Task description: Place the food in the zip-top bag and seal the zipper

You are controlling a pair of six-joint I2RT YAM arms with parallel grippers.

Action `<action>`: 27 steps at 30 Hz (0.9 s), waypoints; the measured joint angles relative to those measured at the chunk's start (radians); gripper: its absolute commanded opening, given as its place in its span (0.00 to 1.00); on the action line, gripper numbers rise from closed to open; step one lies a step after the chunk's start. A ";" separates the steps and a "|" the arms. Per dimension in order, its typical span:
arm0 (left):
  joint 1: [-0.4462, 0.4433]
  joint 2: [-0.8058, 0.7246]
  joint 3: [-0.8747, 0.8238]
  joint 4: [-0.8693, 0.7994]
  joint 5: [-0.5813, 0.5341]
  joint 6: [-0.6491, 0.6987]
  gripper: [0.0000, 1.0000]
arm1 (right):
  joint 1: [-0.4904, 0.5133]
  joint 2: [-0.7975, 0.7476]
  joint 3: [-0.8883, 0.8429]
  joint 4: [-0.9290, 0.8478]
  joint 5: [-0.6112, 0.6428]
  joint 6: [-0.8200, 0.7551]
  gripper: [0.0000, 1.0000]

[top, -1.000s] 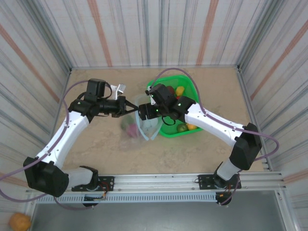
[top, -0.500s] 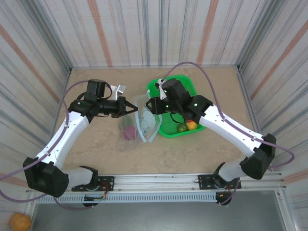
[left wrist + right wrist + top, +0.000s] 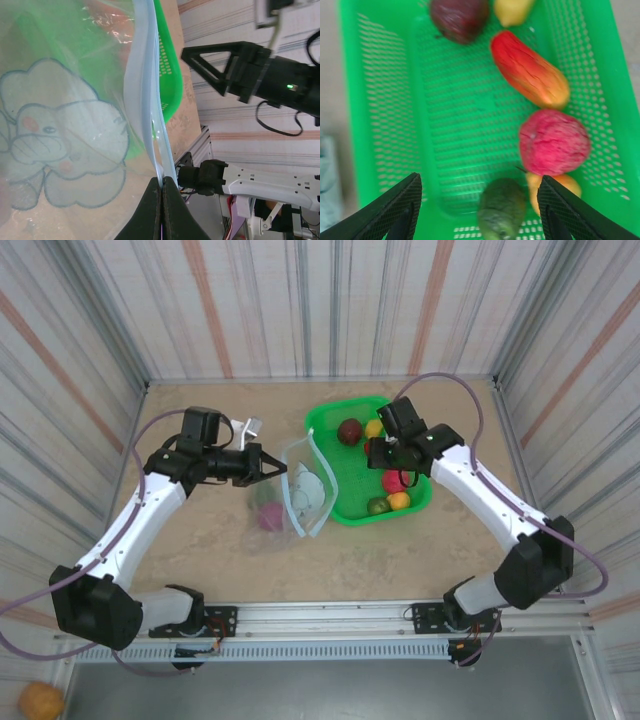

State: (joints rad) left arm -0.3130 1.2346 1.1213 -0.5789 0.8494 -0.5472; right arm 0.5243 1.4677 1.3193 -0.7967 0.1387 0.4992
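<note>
The zip-top bag (image 3: pixel 303 492) lies on the table left of the green tray, its mouth held up. My left gripper (image 3: pixel 274 470) is shut on the bag's zipper (image 3: pixel 150 115), the pale blue strip pinched between its fingertips (image 3: pixel 162 182). A magenta piece of food (image 3: pixel 268 517) shows through the bag. My right gripper (image 3: pixel 386 454) hangs open over the tray, apart from the bag. In the right wrist view below it lie a maroon piece (image 3: pixel 459 17), a yellow one (image 3: pixel 512 10), a long red-orange one (image 3: pixel 530 70), a pink-red one (image 3: pixel 554 142), a green one (image 3: pixel 502 207) and an orange one (image 3: pixel 557 184).
The green mesh tray (image 3: pixel 417 498) stands right of the middle, its left rim close to the bag. Striped walls close the table on three sides. An orange ball (image 3: pixel 41 701) lies outside the table at the lower left.
My right gripper has drawn back from the bag's mouth and swung right, over the tray. The left gripper has kept its hold on the zipper strip.
</note>
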 measured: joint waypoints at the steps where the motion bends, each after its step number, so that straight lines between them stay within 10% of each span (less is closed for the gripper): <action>1: 0.000 0.000 0.000 0.001 0.000 0.000 0.00 | -0.002 0.021 -0.002 -0.009 0.014 -0.007 0.68; 27: 0.000 -0.016 -0.005 -0.001 0.004 0.027 0.00 | -0.069 0.325 -0.018 0.014 0.072 -0.042 0.88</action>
State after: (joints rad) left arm -0.3130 1.2182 1.1168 -0.5797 0.8536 -0.5201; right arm 0.4553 1.7931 1.3010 -0.7822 0.2111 0.4572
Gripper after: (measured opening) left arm 0.048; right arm 0.895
